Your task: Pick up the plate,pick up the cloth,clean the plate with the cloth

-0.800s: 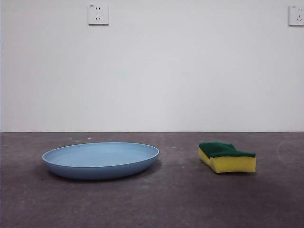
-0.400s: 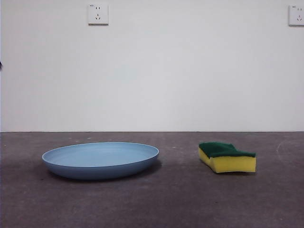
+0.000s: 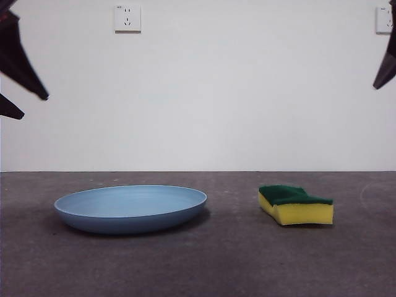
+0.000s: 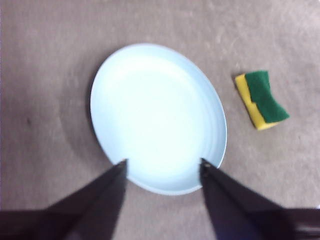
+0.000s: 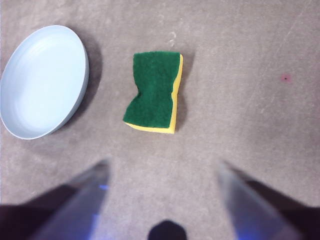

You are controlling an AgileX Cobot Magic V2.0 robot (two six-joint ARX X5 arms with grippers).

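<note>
Plate (image 3: 130, 209) first: the big, round, light blue plate lay flat on the grey table (image 3: 198, 266), right side up and with nothing in it. Beside the plate, apart from it and not touching, lay the small sponge (image 3: 296, 205), yellow foam with its dark green scrubby side up. On the wall behind the plate was a white socket (image 3: 127, 18), and a second socket (image 3: 385, 20) was high up at the far right.

Left gripper (image 4: 162, 164) hung high to the left of the plate, with its two black jaws spread wide and nothing held between them. From its own camera the near rim of the plate (image 4: 158, 117) sat right between the jaw tips, so this arm was the closer one for the plate.

Right gripper (image 5: 164, 167) hung high to the right of the sponge (image 5: 154, 91), jaws wide apart too and holding nothing. The sponge lay straight ahead of its jaws, and its long side ran away from the gripper, so the jaws looked set to squeeze across its narrow wavy middle.

Both grippers would probably need to come inward and down.
</note>
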